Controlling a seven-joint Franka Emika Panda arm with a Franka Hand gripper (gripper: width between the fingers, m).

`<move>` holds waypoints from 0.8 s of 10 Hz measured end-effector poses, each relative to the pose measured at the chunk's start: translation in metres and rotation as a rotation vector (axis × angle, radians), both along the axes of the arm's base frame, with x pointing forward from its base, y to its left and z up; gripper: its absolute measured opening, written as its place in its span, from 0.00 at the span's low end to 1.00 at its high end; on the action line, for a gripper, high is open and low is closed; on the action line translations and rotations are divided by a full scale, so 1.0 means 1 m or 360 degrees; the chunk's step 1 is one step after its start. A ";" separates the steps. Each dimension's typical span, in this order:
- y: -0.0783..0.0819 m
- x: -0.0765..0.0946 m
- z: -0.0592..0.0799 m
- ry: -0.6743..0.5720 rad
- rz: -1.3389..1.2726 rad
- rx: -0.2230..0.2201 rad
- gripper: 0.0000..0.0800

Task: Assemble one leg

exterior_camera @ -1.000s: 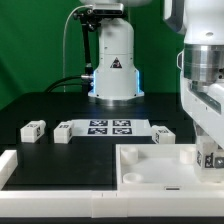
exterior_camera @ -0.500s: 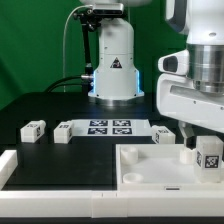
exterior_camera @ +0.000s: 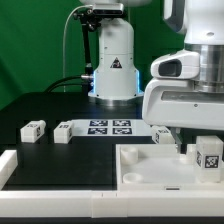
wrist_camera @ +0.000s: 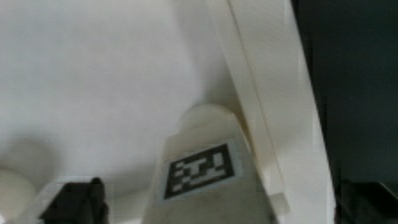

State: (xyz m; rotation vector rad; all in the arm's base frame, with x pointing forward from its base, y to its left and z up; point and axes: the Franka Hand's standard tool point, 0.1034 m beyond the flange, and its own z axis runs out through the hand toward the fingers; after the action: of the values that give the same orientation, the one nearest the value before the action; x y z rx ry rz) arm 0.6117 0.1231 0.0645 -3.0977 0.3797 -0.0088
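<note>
A leg [exterior_camera: 210, 156], a small white block with a square tag, stands upright in the near right corner of the large white panel [exterior_camera: 150, 170]. My gripper [exterior_camera: 197, 145] hangs just over it, jaws open, with one dark finger [exterior_camera: 183, 148] to the leg's left in the exterior view. In the wrist view the leg [wrist_camera: 206, 165] sits between my spread fingertips [wrist_camera: 75, 203] without touching them, and my gripper [wrist_camera: 217, 208] holds nothing. Three more legs lie on the table, two at the exterior view's left [exterior_camera: 33, 128] [exterior_camera: 65, 131] and one behind the panel [exterior_camera: 160, 135].
The marker board [exterior_camera: 108, 127] lies flat at mid-table before the arm's white base [exterior_camera: 113, 70]. A white L-shaped fence [exterior_camera: 12, 165] runs along the front left edge.
My gripper has let go of the leg and turned in place. The leg stays standing in the panel's corner.
</note>
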 end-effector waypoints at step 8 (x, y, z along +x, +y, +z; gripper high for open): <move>-0.005 0.001 -0.001 -0.0006 0.0520 -0.0045 0.52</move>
State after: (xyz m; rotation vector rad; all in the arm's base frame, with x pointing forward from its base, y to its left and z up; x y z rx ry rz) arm 0.6123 0.1178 0.0639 -3.1448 -0.1300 -0.0146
